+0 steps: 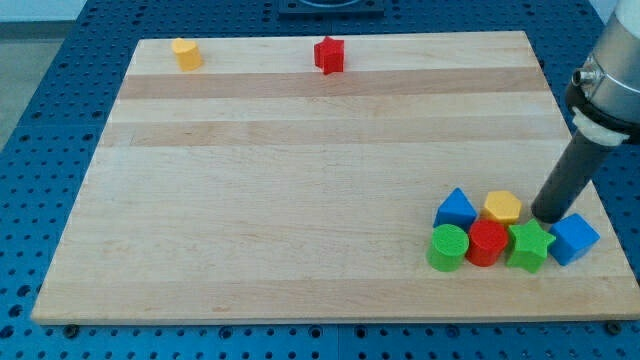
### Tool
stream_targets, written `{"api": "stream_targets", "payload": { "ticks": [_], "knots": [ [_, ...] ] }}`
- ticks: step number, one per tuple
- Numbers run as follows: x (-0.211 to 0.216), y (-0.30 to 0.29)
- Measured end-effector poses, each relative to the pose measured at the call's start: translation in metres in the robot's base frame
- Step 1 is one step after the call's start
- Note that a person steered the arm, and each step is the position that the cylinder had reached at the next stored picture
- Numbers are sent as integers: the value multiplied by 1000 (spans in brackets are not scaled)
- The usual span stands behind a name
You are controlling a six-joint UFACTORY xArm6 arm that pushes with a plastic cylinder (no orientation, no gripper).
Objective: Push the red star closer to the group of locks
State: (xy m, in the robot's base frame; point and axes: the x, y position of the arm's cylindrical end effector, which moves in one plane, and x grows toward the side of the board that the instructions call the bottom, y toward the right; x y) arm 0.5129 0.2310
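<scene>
Board: a wooden board (300, 180) lies on a blue perforated table (60, 60).
Red star: the red star (329, 54) sits near the board's top edge, a little right of centre, well apart from the group.
Yellow block: a yellow block (186, 53) sits near the top edge at the view's left, apart from the star.
Group: six blocks cluster at the board's bottom right: blue triangle (456, 209), yellow hexagon (502, 208), green cylinder (449, 247), red cylinder (488, 243), green star (530, 245), blue cube (575, 239).
My tip: my tip (548, 216) rests on the board inside the group, between the yellow hexagon and the blue cube, just above the green star.
Claw: there is none; the arm ends in a bare rod that grasps nothing.
</scene>
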Motion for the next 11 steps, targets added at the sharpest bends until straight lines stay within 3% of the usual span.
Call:
{"api": "stream_targets", "payload": {
  "ticks": [3, 6, 8, 11],
  "knots": [
    [-71, -37],
    [-106, -159],
    [-151, -260],
    [-237, -313]
  ]
}}
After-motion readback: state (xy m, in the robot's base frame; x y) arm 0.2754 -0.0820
